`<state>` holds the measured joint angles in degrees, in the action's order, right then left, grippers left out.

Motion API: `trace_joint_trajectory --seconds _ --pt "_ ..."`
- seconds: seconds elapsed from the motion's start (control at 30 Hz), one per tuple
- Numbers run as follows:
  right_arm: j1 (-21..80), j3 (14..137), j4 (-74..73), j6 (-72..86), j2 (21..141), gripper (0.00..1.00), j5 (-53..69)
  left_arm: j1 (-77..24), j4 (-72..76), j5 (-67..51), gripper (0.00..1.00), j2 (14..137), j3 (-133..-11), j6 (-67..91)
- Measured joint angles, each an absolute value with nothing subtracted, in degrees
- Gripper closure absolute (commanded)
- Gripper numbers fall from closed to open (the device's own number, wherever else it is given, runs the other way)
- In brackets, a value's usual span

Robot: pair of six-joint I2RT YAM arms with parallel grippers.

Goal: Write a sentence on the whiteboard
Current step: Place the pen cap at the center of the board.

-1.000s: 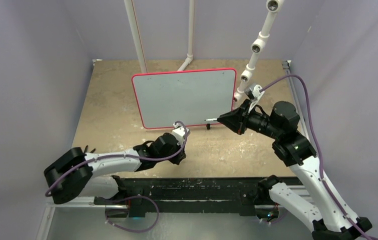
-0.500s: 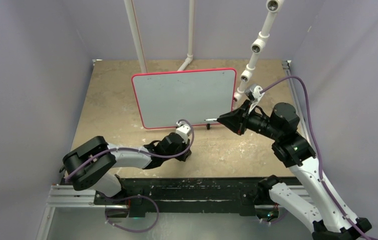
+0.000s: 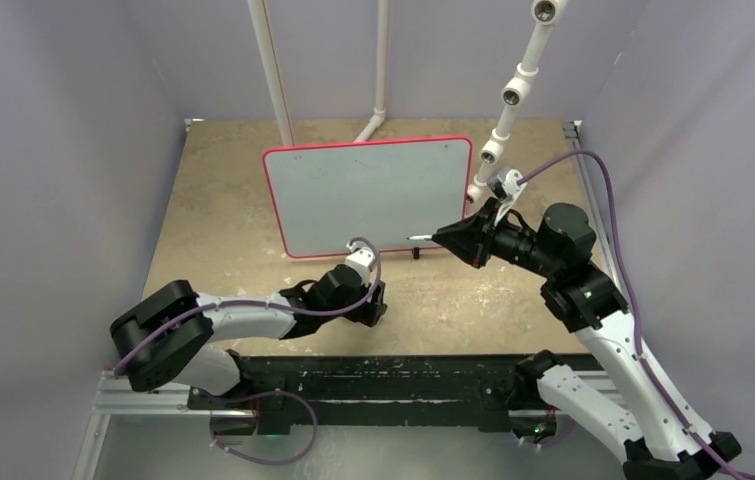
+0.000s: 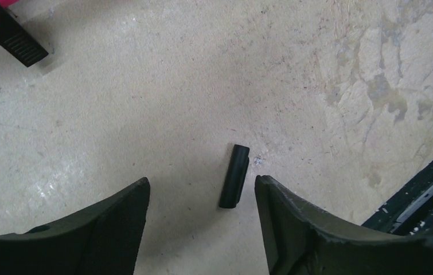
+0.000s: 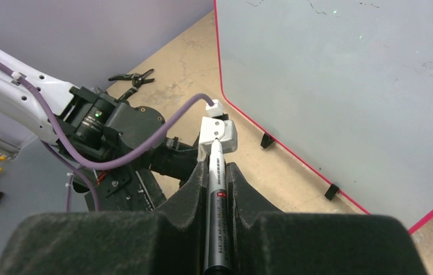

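1. In the top external view, the whiteboard [image 3: 368, 195] is being shown on the far half of the table [image 3: 223, 230]. The left gripper [image 3: 371, 300] is being held low, just in front of the board's near edge.
2. The left jaws are being revealed only by the left wrist view: they are being held wide apart with nothing gripped. A small black cap [image 4: 234, 176] is being seen lying on the table beneath the gap, apart from both fingers.
3. One black foot [image 4: 10, 37] of the board is being caught in that view's top left corner.
4. From above, the right gripper [image 3: 450, 240] is being seen beside the board's near right corner, with only a pale tip showing.
5. In the right wrist view, the right jaws are being shown clamped on a marker [image 5: 216, 206]. Whether its tip is touching the board cannot be told.
6. Pliers [image 5: 132, 79] are being shown clearly only by the right wrist view.
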<state>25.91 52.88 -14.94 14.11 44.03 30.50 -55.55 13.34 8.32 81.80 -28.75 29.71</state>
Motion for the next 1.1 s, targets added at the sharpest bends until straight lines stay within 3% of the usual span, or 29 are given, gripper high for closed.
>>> trace_joint_trajectory --seconds 0.5,0.8,1.1 --pt "25.9 52.9 -15.0 14.5 43.9 1.00 29.8 -50.6 -10.3 8.9 0.17 64.6 -44.4 23.8" --pt "25.9 50.0 -11.1 16.9 41.3 1.00 29.6 -29.8 -21.0 1.6 0.17 61.7 -57.3 12.8" --pt "29.2 44.4 -0.1 21.1 39.7 1.00 26.3 -11.4 -23.1 -7.1 0.17 61.5 -61.3 8.7"
